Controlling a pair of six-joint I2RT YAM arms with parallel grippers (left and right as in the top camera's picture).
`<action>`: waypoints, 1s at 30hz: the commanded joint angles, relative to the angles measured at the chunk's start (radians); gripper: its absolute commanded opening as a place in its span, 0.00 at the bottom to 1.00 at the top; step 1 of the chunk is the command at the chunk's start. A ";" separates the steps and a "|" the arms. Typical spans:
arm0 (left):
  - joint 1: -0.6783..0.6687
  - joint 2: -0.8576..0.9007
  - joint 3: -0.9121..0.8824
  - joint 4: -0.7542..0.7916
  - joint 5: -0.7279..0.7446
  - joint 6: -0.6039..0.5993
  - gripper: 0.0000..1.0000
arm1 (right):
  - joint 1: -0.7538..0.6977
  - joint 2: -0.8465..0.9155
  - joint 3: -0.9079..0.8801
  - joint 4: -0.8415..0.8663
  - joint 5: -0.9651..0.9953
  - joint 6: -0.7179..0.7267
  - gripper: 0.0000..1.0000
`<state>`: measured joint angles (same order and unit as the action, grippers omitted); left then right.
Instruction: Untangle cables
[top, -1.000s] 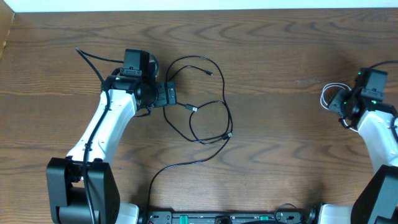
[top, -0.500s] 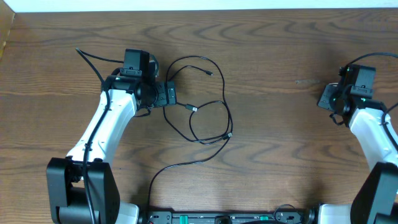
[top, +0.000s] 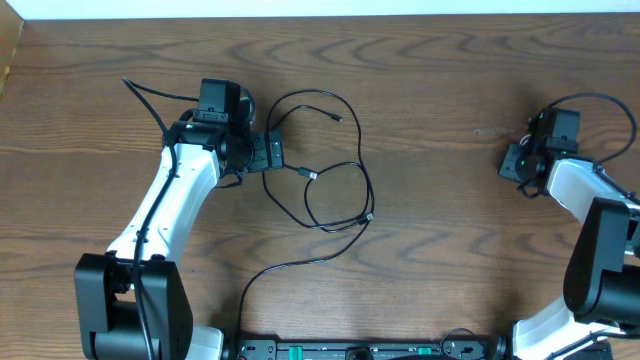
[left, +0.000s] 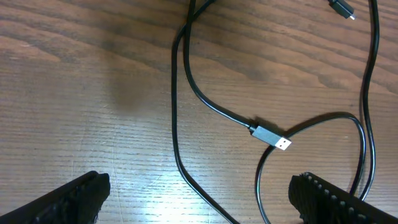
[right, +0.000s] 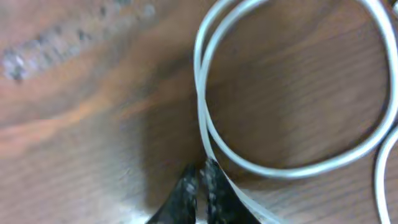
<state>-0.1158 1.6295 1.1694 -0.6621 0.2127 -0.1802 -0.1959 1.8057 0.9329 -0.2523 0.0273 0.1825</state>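
Black cables (top: 330, 190) lie in loose overlapping loops at the table's middle. A silver USB plug (left: 272, 137) lies inside them, also seen as the plug (top: 308, 175) from overhead, and a small plug (top: 335, 117) lies farther back. My left gripper (top: 272, 155) hovers at the loops' left side, open wide. In the left wrist view, two black strands (left: 186, 81) run between the left gripper (left: 202, 190) fingers, untouched. At the far right my right gripper (top: 512, 162) is shut; in its wrist view the white cable (right: 200, 81) loops ahead and runs into the right gripper (right: 200, 171) tips.
One black strand (top: 270, 272) trails from the loops toward the front edge. A thick black wire (top: 150, 92) leaves the left arm toward the back left. Another black wire (top: 600, 100) arcs behind the right arm. The pale back edge (top: 320, 8) bounds the table.
My right gripper has closed and moved left and down. The white cable loop that showed beside it is now hidden under it in the overhead view. The left arm has not moved.
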 joint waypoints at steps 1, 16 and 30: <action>0.003 0.004 0.007 -0.004 0.011 0.000 0.98 | 0.002 0.053 -0.013 -0.025 0.130 -0.008 0.08; 0.003 0.004 0.007 -0.004 0.011 0.000 0.98 | -0.060 0.053 -0.013 -0.036 0.100 0.034 0.19; 0.003 0.004 0.007 -0.004 0.011 0.000 0.98 | -0.058 0.053 -0.013 0.018 -0.225 0.033 0.25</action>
<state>-0.1158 1.6295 1.1694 -0.6624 0.2127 -0.1802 -0.2562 1.8179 0.9398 -0.2184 -0.0746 0.2050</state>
